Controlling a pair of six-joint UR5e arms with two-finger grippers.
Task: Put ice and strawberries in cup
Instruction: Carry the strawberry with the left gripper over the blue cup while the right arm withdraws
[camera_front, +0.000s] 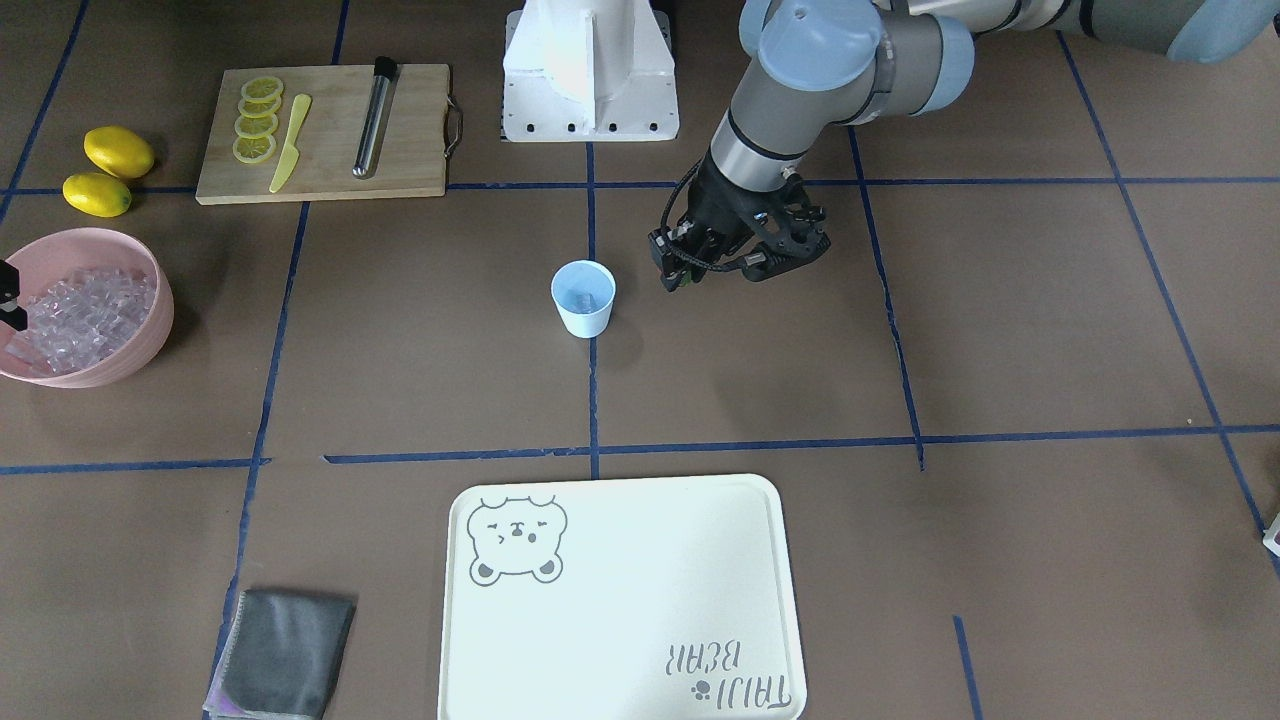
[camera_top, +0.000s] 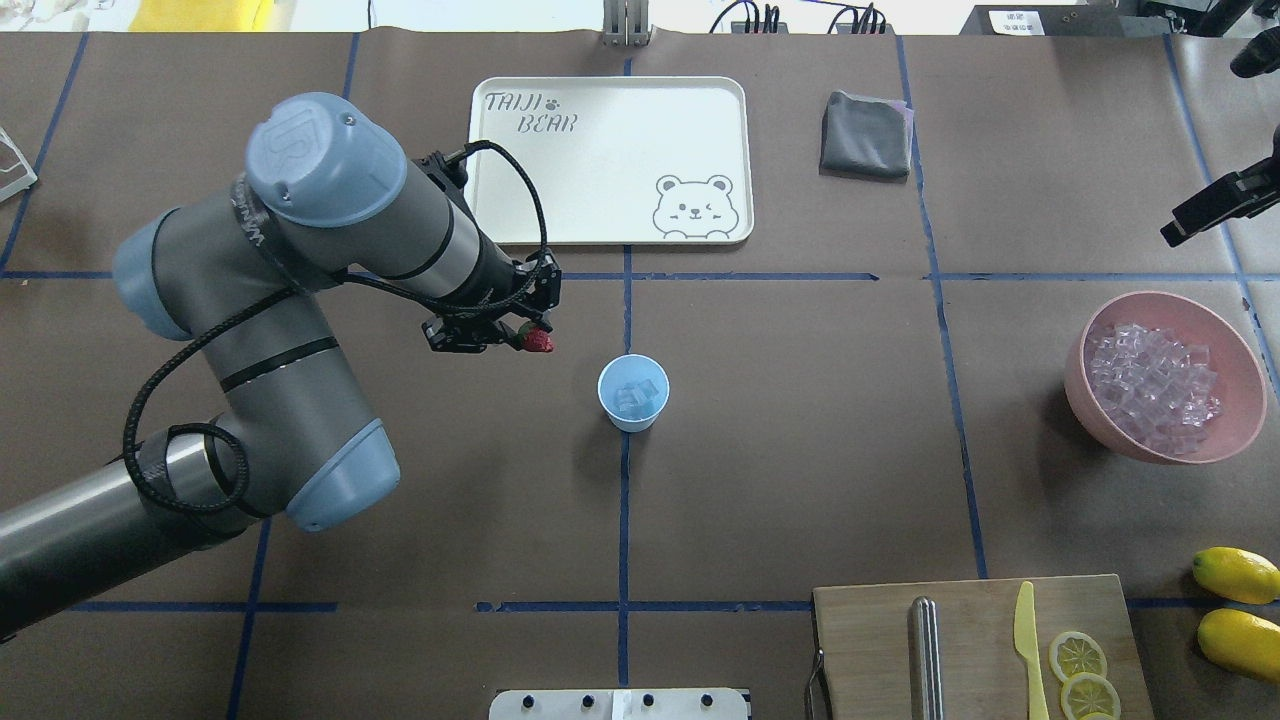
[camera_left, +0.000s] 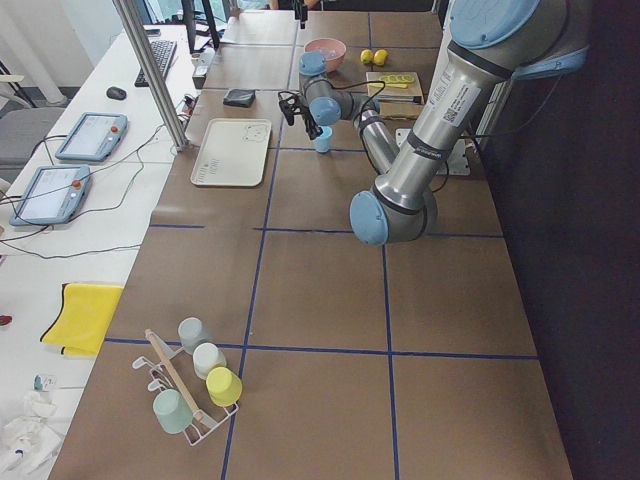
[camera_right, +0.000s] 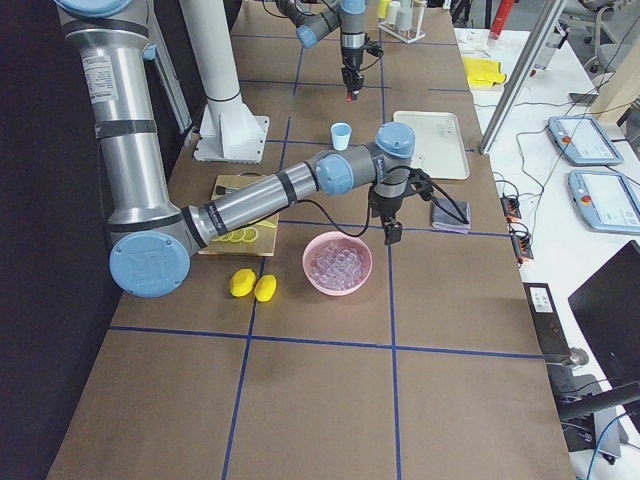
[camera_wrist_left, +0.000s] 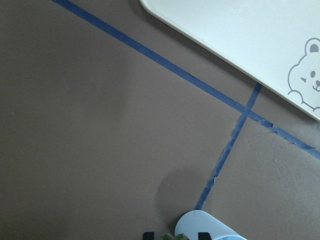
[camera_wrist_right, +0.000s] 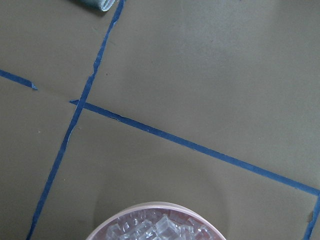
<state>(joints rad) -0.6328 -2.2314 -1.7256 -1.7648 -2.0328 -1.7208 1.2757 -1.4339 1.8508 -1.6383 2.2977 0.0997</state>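
My left gripper (camera_top: 522, 336) is shut on a small red strawberry (camera_top: 540, 342) and holds it above the table, just left of the pale light-blue cup (camera_top: 633, 392). The cup stands upright at the table's middle with a few clear ice cubes (camera_top: 632, 398) inside. In the left wrist view the cup's rim (camera_wrist_left: 210, 226) shows at the bottom edge beside the strawberry's green cap. More ice (camera_top: 1150, 388) fills the pink bowl (camera_top: 1230, 345) at the right. My right gripper (camera_top: 1213, 207) hovers beyond the bowl; its jaws stand wide open.
A cream bear tray (camera_top: 610, 160) and a folded grey cloth (camera_top: 866, 135) lie at the far side. A wooden cutting board (camera_top: 970, 650) holds a metal rod, a yellow knife and lemon slices. Two lemons (camera_top: 1238, 610) lie beside it.
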